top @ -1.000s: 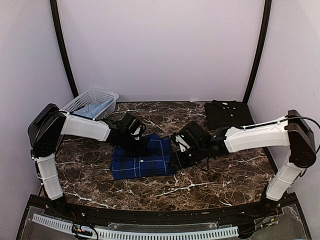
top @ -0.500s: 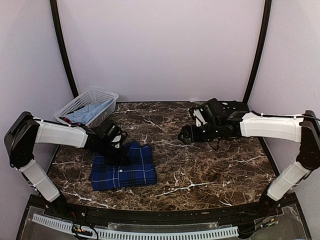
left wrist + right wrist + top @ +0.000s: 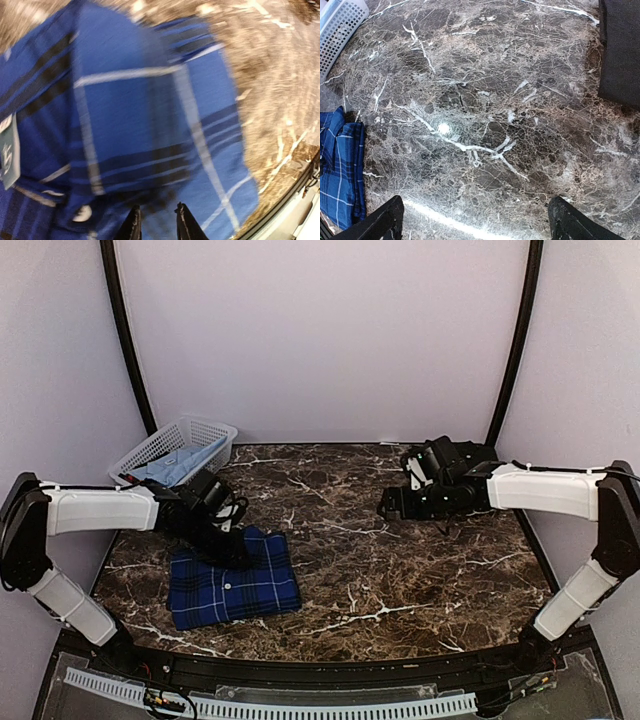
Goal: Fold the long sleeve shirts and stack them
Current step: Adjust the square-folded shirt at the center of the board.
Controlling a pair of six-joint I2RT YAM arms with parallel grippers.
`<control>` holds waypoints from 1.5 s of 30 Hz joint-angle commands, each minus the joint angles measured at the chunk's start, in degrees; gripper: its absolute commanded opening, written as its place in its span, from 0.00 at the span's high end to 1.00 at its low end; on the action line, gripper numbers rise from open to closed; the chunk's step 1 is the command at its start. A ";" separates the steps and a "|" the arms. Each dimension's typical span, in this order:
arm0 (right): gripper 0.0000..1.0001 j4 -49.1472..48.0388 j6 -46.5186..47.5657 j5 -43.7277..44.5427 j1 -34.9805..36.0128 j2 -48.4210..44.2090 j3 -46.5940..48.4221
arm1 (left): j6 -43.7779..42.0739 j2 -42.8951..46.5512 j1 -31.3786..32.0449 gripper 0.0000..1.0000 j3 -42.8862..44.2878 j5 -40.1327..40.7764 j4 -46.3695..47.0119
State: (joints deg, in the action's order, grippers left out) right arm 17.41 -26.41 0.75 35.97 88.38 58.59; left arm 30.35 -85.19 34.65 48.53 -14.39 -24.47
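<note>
Dragged nearer the near-left corner of the brown marble table [image 3: 350, 560], the folded plaid shirt [image 3: 233, 575] lies under the left gripper [image 3: 156, 222]; its fingers are nearly together, and I cannot tell if they pinch cloth. The right gripper [image 3: 395, 504], spread wide and empty, hangs by the black shirt [image 3: 622, 55] at the far-right corner, between pale lilac walls [image 3: 320, 340].

Both arms same build: left arm [image 3: 100, 508] and right arm [image 3: 545, 490] have smooth, rounded white shell links, black joint housings and black wrist blocks. Thin black cables [image 3: 236, 510] loop out near each wrist; another arcs over the right arm's outer joint. The left gripper [image 3: 156, 225] has narrow, tapered black fingers [image 3: 133, 226]. On the right gripper [image 3: 476, 220] they are matte black with blunt corners.
</note>
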 commanded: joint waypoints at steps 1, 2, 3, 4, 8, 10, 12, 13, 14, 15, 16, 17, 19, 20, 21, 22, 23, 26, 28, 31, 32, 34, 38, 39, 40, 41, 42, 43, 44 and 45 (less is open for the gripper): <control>0.02 -0.20 0.97 1.66 -0.37 -1.27 -0.01 | 0.58 0.34 4.31 0.75 6.64 -0.79 -1.16; 0.02 -0.18 1.01 1.67 -0.37 -1.16 0.12 | 1.09 -0.82 6.09 0.75 7.35 -0.67 -0.97; 0.01 -0.04 1.08 1.71 -0.37 -1.01 0.32 | 1.41 -1.50 6.99 0.75 8.46 -0.56 -0.73; 0.01 0.11 1.10 1.78 -0.39 -0.82 0.57 | 2.11 -2.97 8.43 0.75 8.84 -0.84 0.17; 0.01 0.17 1.24 1.78 -0.42 -0.30 1.33 | 3.73 -8.29 12.83 0.76 10.91 -2.16 3.23; 0.01 0.26 1.27 1.86 -0.42 -0.01 1.65 | 4.14 -11.18 14.83 0.76 12.19 -2.62 3.91; 0.01 0.32 1.32 2.05 -0.37 0.27 1.98 | 4.62 -13.27 16.51 0.76 12.71 -3.74 4.96; 0.01 0.34 1.35 2.12 -0.37 0.41 2.09 | 5.00 -13.74 17.47 0.76 12.63 -4.03 5.29; 0.01 0.42 1.36 2.15 -0.41 0.58 2.29 | 5.13 -14.34 17.91 0.76 12.26 -4.39 5.30; 0.01 0.43 1.44 2.19 -0.39 0.69 2.33 | 5.30 -14.36 18.70 0.76 11.79 -4.53 5.28; 0.01 0.39 1.45 2.33 -0.37 0.80 2.40 | 5.54 -14.24 18.96 0.76 10.47 -4.69 5.25; 0.01 0.35 1.53 2.43 -0.37 0.95 2.41 | 5.94 -13.72 19.22 0.76 9.75 -4.81 5.18; 0.01 0.45 1.56 2.65 -0.38 1.45 2.52 | 6.45 -12.42 19.42 0.76 7.20 -5.00 4.90; 0.01 0.44 1.55 2.73 -0.37 1.65 2.54 | 6.64 -11.74 19.45 0.76 5.24 -5.02 4.75; 0.01 0.35 1.54 2.81 -0.41 1.81 2.51 | 7.05 -10.28 19.48 0.76 4.37 -5.05 4.31; 0.01 0.32 1.54 2.84 -0.46 2.11 2.52 | 7.20 -9.39 19.44 0.76 2.42 -5.04 4.06; 0.01 0.22 1.50 2.87 -0.46 2.28 2.54 | 7.49 -7.43 19.41 0.76 1.46 -5.01 3.50; 0.01 0.03 1.71 3.00 -0.46 3.07 2.78 | 7.97 -3.88 19.45 0.76 -2.20 -4.42 0.87; 0.01 0.04 1.77 3.26 -0.46 3.78 3.21 | 8.19 -1.70 19.48 0.75 -3.50 -3.61 -0.49; 0.01 0.21 1.76 3.68 -0.62 4.99 3.97 | 8.34 0.62 19.46 0.75 -3.57 -2.79 -0.89; 0.01 0.30 1.80 3.82 -0.58 5.35 4.21 | 8.24 0.85 19.46 0.75 -2.69 -2.59 -1.10; 0.01 0.76 1.61 4.38 -0.55 6.06 4.76 | 8.13 1.22 19.45 0.75 -0.88 -2.11 -1.07; 0.01 2.17 1.71 6.72 -1.11 7.50 5.54 | 7.49 2.85 19.47 0.69 3.38 -0.24 -1.13; 0.01 2.52 1.72 7.06 -1.46 7.90 5.68 | 7.38 3.24 19.43 0.67 4.70 1.24 -1.08; 0.01 2.68 1.72 7.54 -2.09 8.33 5.73 | 6.99 4.16 19.30 0.62 5.29 1.97 -0.68; 0.01 2.96 1.72 8.04 -2.57 8.70 5.91 | 6.73 4.51 19.13 0.59 6.54 3.09 -0.46; 0.01 3.12 1.76 8.67 -2.90 9.24 6.00 | 6.26 5.16 18.58 0.52 7.17 4.18 -0.18; 0.02 3.27 1.80 9.53 -3.31 9.60 6.24 | 6.06 5.49 18.29 0.46 8.44 4.67 0.11; 0.02 3.46 1.68 10.56 -3.84 10.11 6.57 | 5.38 5.96 17.49 0.43 9.00 5.46 0.60; 0.04 3.56 1.56 11.18 -4.47 10.65 6.97 | 5.18 6.15 17.04 0.36 10.06 5.88 1.17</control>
State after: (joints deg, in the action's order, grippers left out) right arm 19.92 -25.23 7.60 33.54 97.25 63.24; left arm 37.26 -82.11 53.41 54.92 -12.62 -24.29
